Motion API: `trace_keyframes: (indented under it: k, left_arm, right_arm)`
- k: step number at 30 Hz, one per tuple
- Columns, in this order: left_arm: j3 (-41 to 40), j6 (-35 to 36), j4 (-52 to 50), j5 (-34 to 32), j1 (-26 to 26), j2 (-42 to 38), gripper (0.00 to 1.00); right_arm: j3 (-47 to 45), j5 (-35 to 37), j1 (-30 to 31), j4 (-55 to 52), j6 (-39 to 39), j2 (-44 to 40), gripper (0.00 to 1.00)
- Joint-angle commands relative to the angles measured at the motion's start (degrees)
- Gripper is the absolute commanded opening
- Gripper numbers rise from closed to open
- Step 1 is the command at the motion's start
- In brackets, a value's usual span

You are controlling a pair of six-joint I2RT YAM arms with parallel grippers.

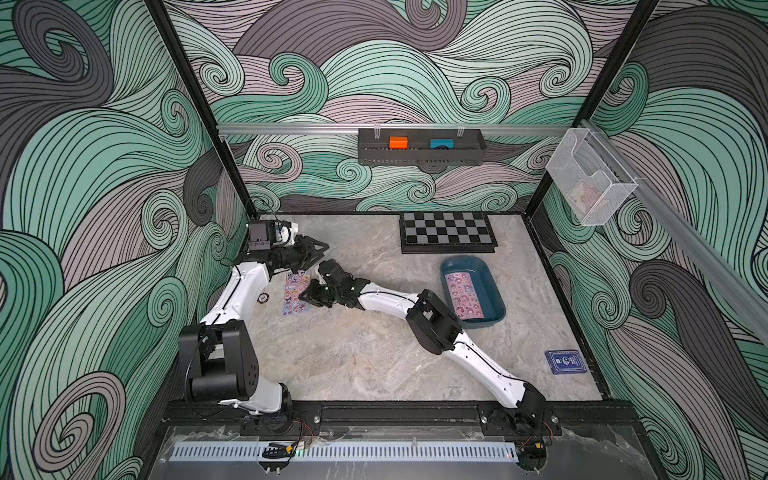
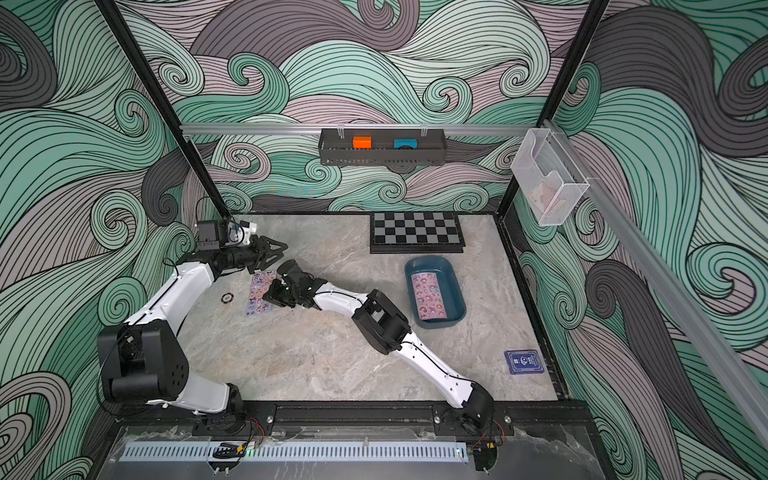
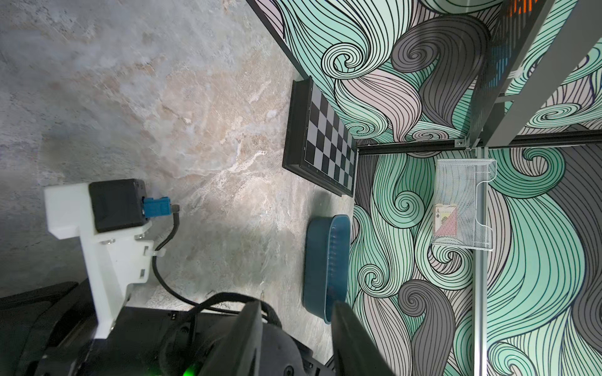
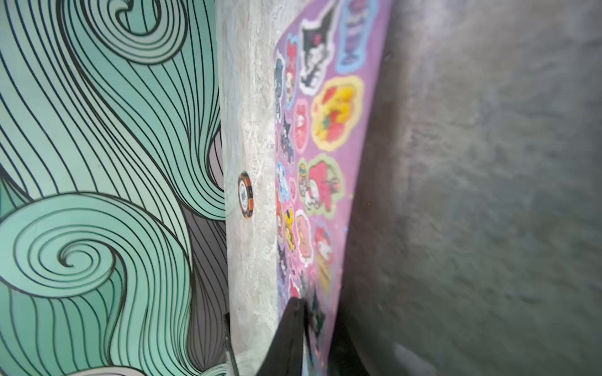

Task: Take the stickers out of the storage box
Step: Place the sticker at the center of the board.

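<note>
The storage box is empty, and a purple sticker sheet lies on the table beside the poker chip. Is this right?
Not empty: both top views show a pink sticker sheet inside the storage box. The purple sheet is beside the poker chip.

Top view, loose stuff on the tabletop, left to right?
Poker chip → purple sticker sheet → storage box with a pink sticker sheet inside → dark blue card pack. Chessboard left out: it spans the same stretch as the box, farther back.
</note>
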Motion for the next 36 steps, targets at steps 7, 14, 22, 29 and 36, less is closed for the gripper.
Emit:
trace_keyframes:
  k: [7, 14, 22, 29, 36]
  left_arm:
    - [-0.2, 1.0, -0.3, -0.5, 0.3, -2.5, 0.41]
    - [-0.4, 1.0, -0.2, -1.3, 0.3, -2.8, 0.41]
    - [-2.1, -0.7, 2.0, -3.0, 0.3, -3.2, 0.42]
    - [-3.3, -1.8, 2.9, -2.9, 0.3, -5.3, 0.42]
    - [-4.4, -2.9, 4.2, -3.2, -0.4, -6.2, 0.42]
  right_arm:
    - [-13.5, 4.0, 0.2, 3.9, -4.1, -8.2, 0.47]
    - [-23.8, 7.4, 0.0, 2.8, -11.9, -18.4, 0.54]
    - [-30.2, 10.2, -0.3, -1.3, -21.1, -28.9, 0.54]
    - [-37.7, 11.7, -5.0, -7.4, -29.0, -40.9, 0.55]
    - [-54.3, 9.8, -16.0, -9.5, -33.5, -58.5, 0.56]
